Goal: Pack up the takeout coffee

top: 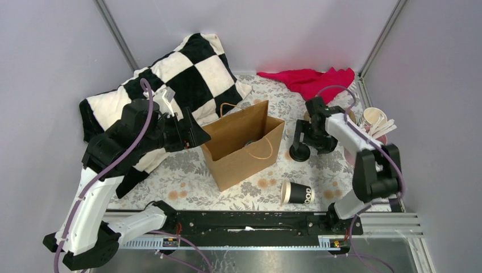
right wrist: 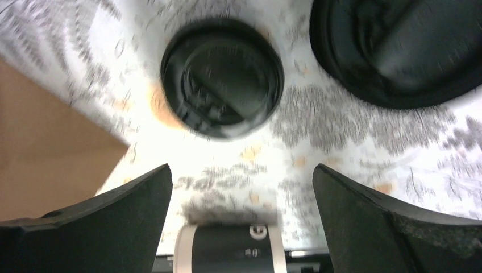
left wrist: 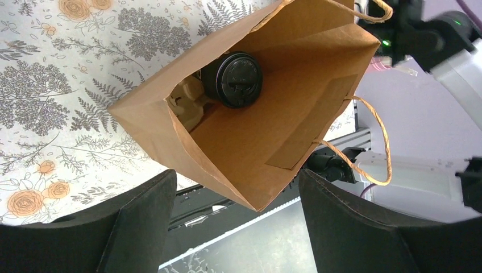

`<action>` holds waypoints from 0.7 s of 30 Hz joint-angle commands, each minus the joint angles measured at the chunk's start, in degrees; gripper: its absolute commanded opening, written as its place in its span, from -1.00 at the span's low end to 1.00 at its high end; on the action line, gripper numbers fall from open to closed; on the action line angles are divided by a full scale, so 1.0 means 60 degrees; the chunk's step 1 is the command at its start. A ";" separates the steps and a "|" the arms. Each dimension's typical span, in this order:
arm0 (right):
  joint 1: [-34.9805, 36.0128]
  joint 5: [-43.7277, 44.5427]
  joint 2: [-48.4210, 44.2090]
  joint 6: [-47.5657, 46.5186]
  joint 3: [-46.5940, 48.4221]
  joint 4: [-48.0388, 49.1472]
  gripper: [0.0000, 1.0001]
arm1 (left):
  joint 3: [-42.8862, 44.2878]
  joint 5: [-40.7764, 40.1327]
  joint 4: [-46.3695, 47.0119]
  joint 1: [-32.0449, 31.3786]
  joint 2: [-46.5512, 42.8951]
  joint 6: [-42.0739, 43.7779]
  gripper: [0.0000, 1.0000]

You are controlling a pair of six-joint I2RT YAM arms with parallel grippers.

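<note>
The brown paper bag (top: 244,149) stands open mid-table. Inside it one takeout coffee (left wrist: 232,79), black with a round black lid, sits in a cardboard carrier (left wrist: 187,108). My left gripper (top: 200,135) (left wrist: 237,176) hovers open at the bag's left rim, holding nothing. A second lidded black cup (top: 299,152) (right wrist: 221,77) stands upright on the cloth right of the bag. My right gripper (top: 302,136) (right wrist: 241,170) hangs open just above and beside it, empty. A third black cup (top: 296,193) (right wrist: 230,250) lies on its side near the front edge.
A checkered pillow (top: 170,85) lies behind my left arm, a red cloth (top: 310,81) at the back right. A pink cup of wooden stirrers (top: 376,129) stands at the right wall. Another round black thing (right wrist: 398,51) lies beside the upright cup.
</note>
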 commanded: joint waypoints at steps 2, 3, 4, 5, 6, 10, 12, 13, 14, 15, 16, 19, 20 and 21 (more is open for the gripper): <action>0.1392 -0.0178 -0.3102 0.1003 -0.0376 -0.2726 0.99 | -0.0105 -0.0203 0.0546 0.0039 -0.0198 0.0241 0.66; 0.1899 -0.0205 -0.3627 0.1361 -0.0552 -0.3300 0.99 | -0.0214 -0.0151 0.0684 0.0033 -0.0232 0.0247 0.66; 0.2312 -0.0319 -0.4125 0.1690 -0.0729 -0.3650 0.99 | -0.0357 -0.0064 0.0795 0.0040 -0.0271 0.0261 0.66; 0.2682 -0.0426 -0.4590 0.2038 -0.0892 -0.3932 0.99 | -0.0496 0.0031 0.0917 0.0031 -0.0314 0.0273 0.67; 0.2959 -0.0491 -0.5047 0.2342 -0.1046 -0.4084 0.99 | -0.0658 0.0125 0.1029 0.0030 -0.0369 0.0284 0.67; 0.4120 -0.0321 -0.5894 0.3327 -0.1493 -0.3816 0.99 | -0.1389 0.0545 0.1533 0.0031 -0.0529 0.0463 0.68; 0.4771 0.0321 -0.5333 0.3737 -0.1326 -0.3986 0.99 | -0.1144 0.0806 0.1447 0.0036 -0.0331 0.0575 0.68; 0.5143 0.0642 -0.4963 0.3884 -0.1190 -0.4082 0.99 | -0.1037 0.0975 0.1376 0.0031 -0.0236 0.0623 0.67; 0.5493 0.1065 -0.4565 0.4076 -0.1029 -0.4244 0.99 | -0.0967 0.1067 0.1363 0.0030 -0.0227 0.0685 0.67; 0.5840 0.1442 -0.4206 0.4257 -0.0895 -0.4385 0.99 | -0.0961 0.1033 0.1362 0.0028 -0.0285 0.0739 0.67; 0.6029 0.1786 -0.3870 0.4394 -0.0783 -0.4531 0.99 | -0.0976 0.0932 0.1323 0.0028 -0.0385 0.0749 0.67; 0.6670 0.2790 -0.3355 0.4932 -0.0617 -0.4836 0.98 | -0.0957 0.0792 0.1125 0.0032 -0.0660 0.0739 0.68; 0.6779 0.2808 -0.3240 0.4970 -0.0662 -0.4756 0.97 | -0.0979 0.0799 0.1101 0.0029 -0.0734 0.0688 0.68; 0.6893 0.2795 -0.3106 0.4966 -0.0668 -0.4527 0.96 | -0.1010 0.0830 0.1109 0.0028 -0.0813 0.0633 0.68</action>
